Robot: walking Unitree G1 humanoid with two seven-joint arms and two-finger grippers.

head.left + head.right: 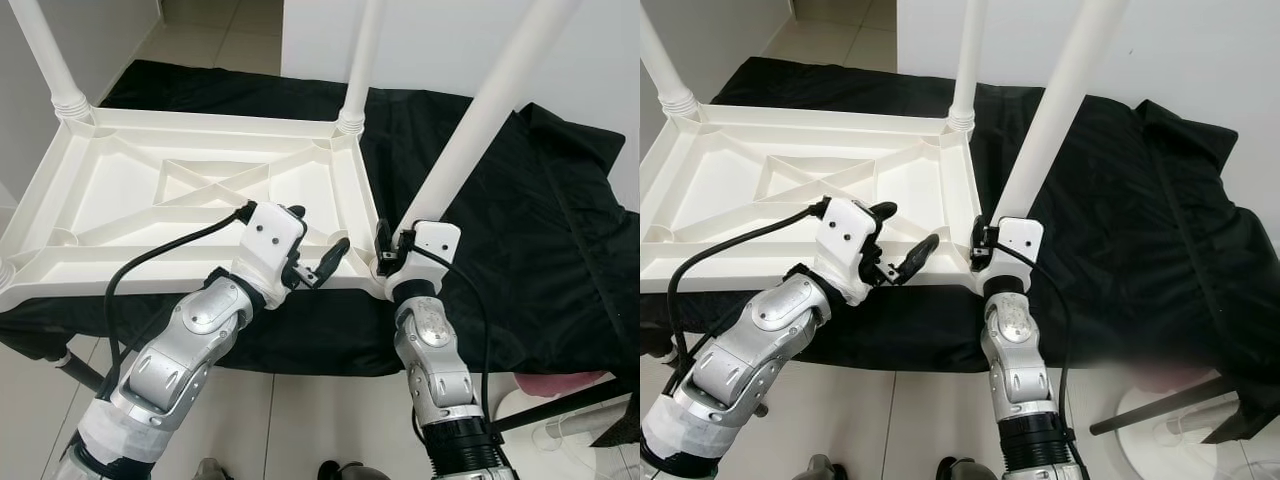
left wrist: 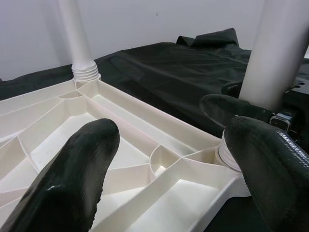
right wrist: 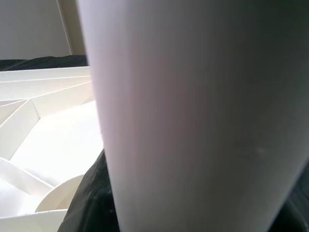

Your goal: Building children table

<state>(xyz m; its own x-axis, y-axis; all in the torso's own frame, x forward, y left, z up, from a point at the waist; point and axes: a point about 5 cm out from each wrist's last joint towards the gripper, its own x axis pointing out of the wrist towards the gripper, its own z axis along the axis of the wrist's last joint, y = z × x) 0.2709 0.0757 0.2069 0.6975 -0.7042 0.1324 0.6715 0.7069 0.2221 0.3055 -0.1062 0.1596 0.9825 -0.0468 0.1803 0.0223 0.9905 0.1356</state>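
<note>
1. The white plastic table top [image 1: 190, 190] lies upside down on a worktop covered with black cloth [image 1: 520, 220], its ribbed underside facing up. Two legs already stand in the far corners: the far left leg [image 1: 45, 55] and the far right leg [image 1: 362, 60].

2. The third leg [image 1: 490, 110] stands at the near corner socket [image 2: 227, 152], directly at the right tool [image 1: 392, 252]. It leans away from the table top, so I judge that it is not yet fully seated.

3. The right tool is at the bottom end of this leg, just above the socket. The leg passes very close in front of its wrist camera. Whether its fingers press on the leg, I cannot tell.

4. The left tool [image 1: 312, 245] is wide open and holds nothing. It hovers over the near edge of the table top, and the socket is just beyond its fingertips [image 2: 72, 169].

5. The parts look like light, stiff, hollow plastic with a smooth and slippery surface. The leg is best gripped low, near the thread. The table top may slide on the cloth, so holding its rim would help.
</note>
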